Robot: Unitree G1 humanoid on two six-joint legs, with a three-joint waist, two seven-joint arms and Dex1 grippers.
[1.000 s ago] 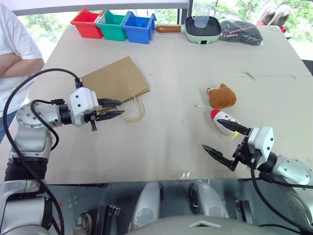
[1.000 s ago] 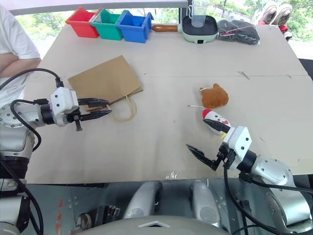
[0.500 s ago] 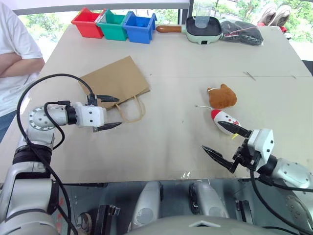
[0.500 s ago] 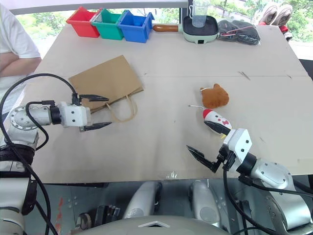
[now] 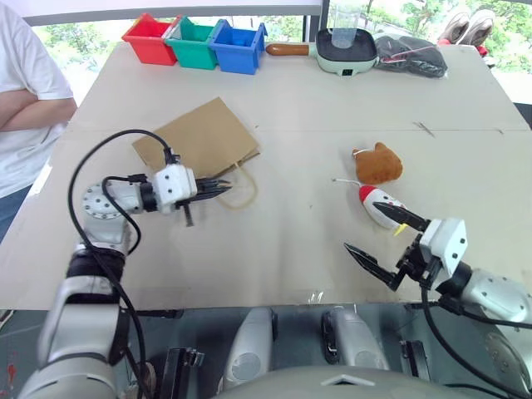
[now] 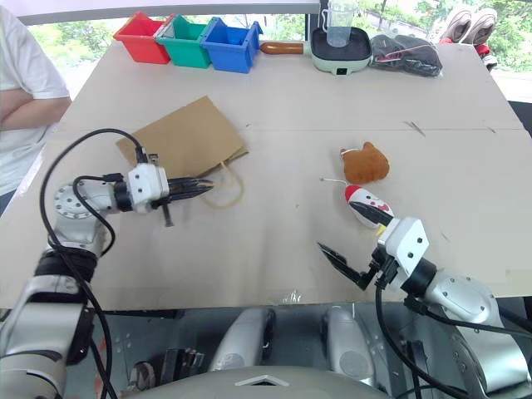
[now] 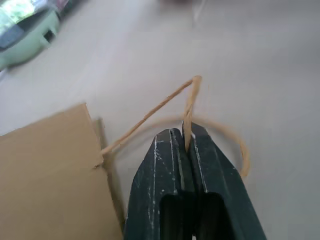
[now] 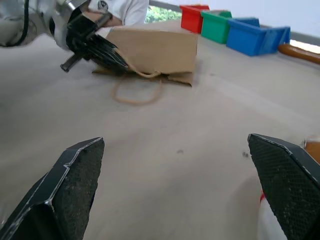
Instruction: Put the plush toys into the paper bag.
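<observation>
The paper bag (image 5: pixel 204 137) lies flat on the table, left of centre, with its cord handles pointing toward the middle. My left gripper (image 5: pixel 224 188) is shut on one handle (image 7: pixel 189 107), and the cord runs pinched between its black fingers. The other handle loop (image 5: pixel 246 188) rests on the table. The brown plush toy (image 5: pixel 378 164) sits right of centre. Just in front of it lies the white plush toy (image 5: pixel 378 204) with its red end and spots. My right gripper (image 5: pixel 359 229) stands open and level beside the white toy, one finger crossing it in view.
Red (image 5: pixel 150 38), green (image 5: pixel 191 43) and blue (image 5: pixel 237 46) bins line the far left edge. A green pan (image 5: pixel 345 48) with a cup and a dark bag (image 5: pixel 411 54) sit at the far right. A person in a white shirt (image 5: pixel 25 91) stands at the left.
My left gripper opened wide, moved right to the bag's handles and shut on one cord. The right arm and both toys have not moved.
</observation>
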